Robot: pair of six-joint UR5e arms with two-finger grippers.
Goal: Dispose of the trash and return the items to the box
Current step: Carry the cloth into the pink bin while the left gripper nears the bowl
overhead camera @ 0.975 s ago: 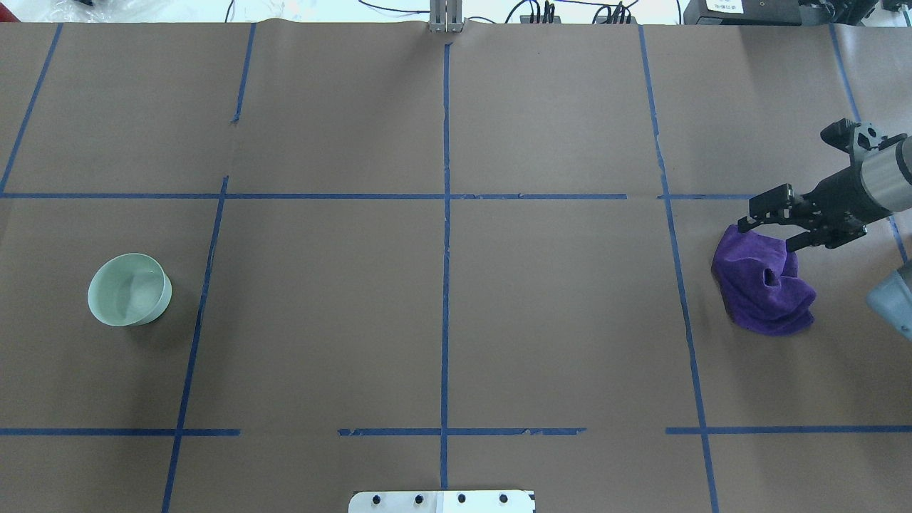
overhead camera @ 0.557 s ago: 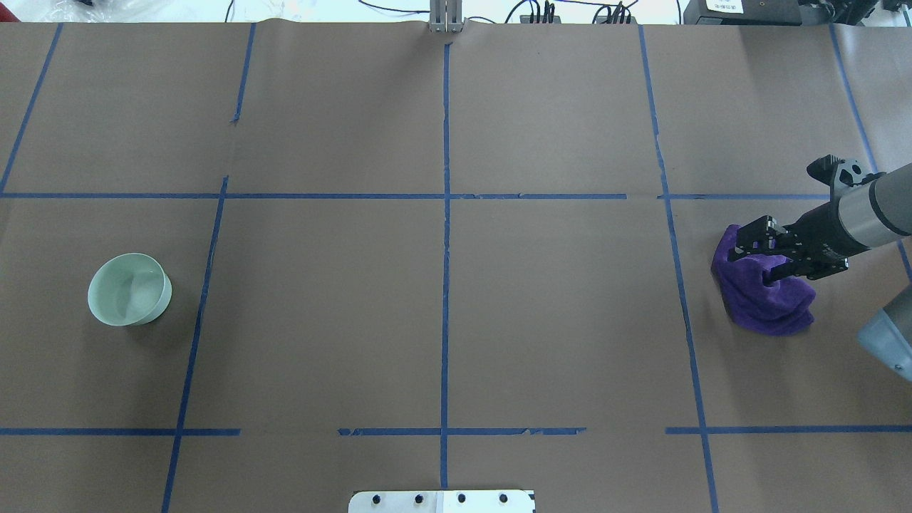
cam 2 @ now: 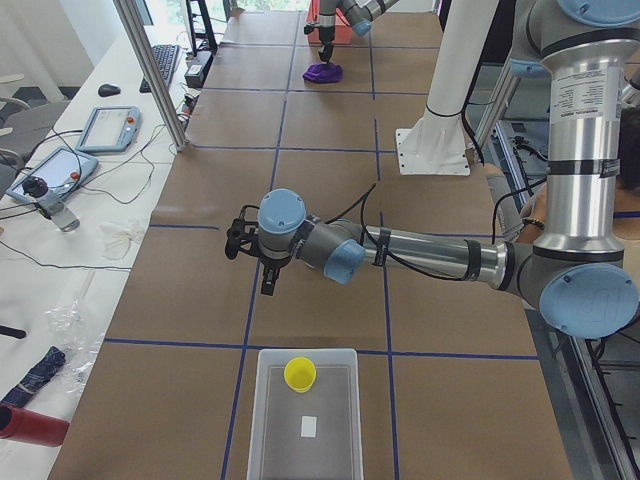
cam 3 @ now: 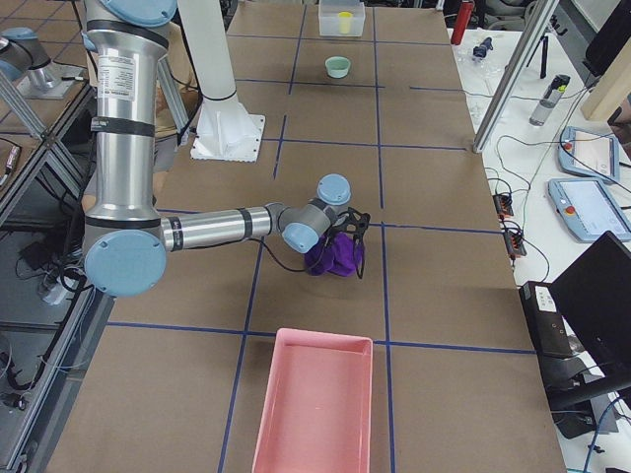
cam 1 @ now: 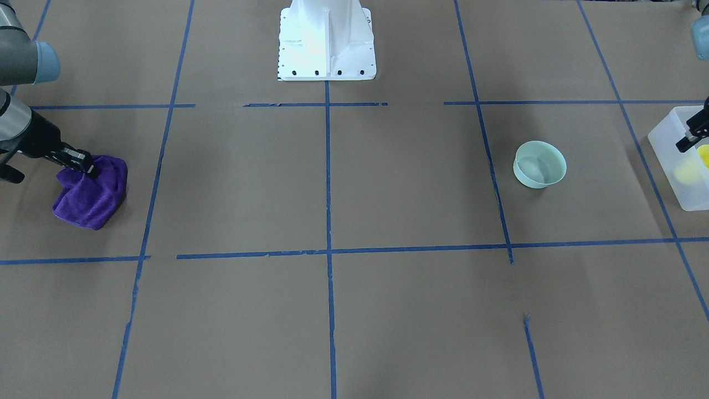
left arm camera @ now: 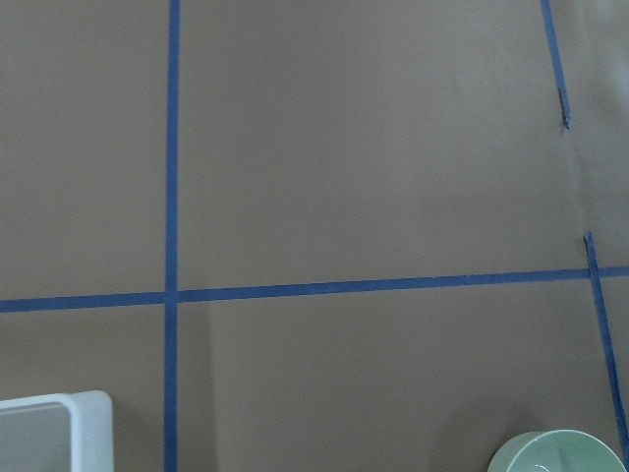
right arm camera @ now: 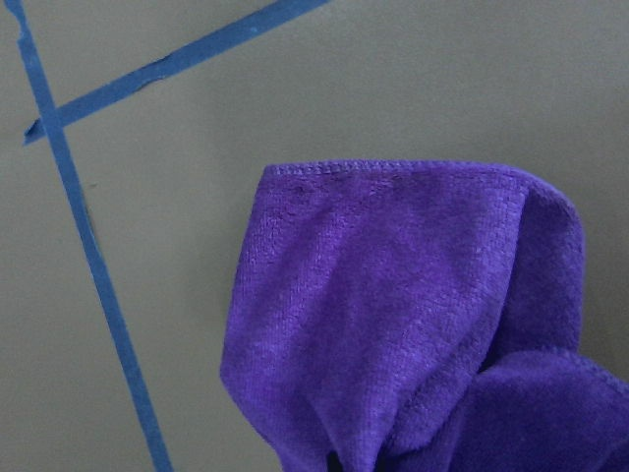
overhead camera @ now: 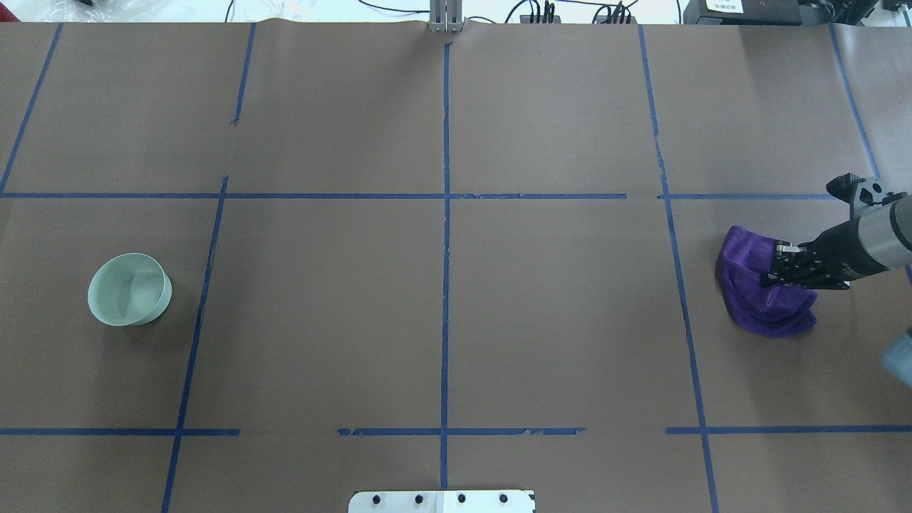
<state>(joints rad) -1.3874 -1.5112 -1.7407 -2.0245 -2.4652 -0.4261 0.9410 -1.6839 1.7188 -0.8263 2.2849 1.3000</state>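
A crumpled purple cloth (overhead camera: 759, 292) lies at the table's right; it also shows in the front view (cam 1: 91, 194) and the right wrist view (right arm camera: 413, 315). My right gripper (overhead camera: 778, 268) is pressed down into it and looks shut on a fold. The yellow cup (cam 2: 299, 374) stands inside the frosted-white box (cam 2: 256, 420) at the table's left end, and shows at the front view's edge (cam 1: 704, 155). My left gripper (cam 2: 268, 283) hovers over the table just beside the box; it is wide open.
A mint-green bowl (overhead camera: 130, 288) stands on the left part of the table, between the box and the centre. A pink tray (cam 3: 314, 414) sits at the table's right end. The white robot base (cam 1: 327, 39) is at the near middle edge.
My right gripper came down from above the cloth's far edge onto the cloth, and its fingers went from wide open to closed in the fabric. The bowl has not moved.
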